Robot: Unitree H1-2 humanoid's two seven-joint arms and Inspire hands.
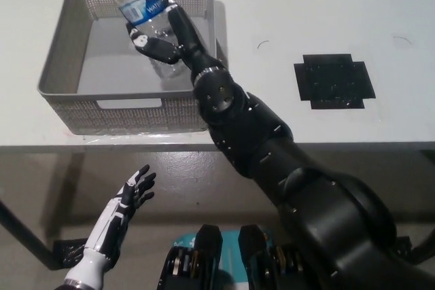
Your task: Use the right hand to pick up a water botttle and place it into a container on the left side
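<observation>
Head view
Right hand [158,40]: black, wrapped around the water bottle [145,6], which is held tilted over the container [68,66] at the desk's [285,5] left end.
Left hand [129,198]: white, fingers spread, idle below the desk's front edge.
Risk: thin, slick plastic — it could slip early (or clip the rim).
Materials: clear bottle, blue label; grey perforated basket, square, cut-out handles.

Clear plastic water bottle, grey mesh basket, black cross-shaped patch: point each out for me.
Clear plastic water bottle [143,6]: head view, blue label.
Grey mesh basket [129,115]: head view, near wall.
Black cross-shaped patch [334,81]: head view, centre.
</observation>
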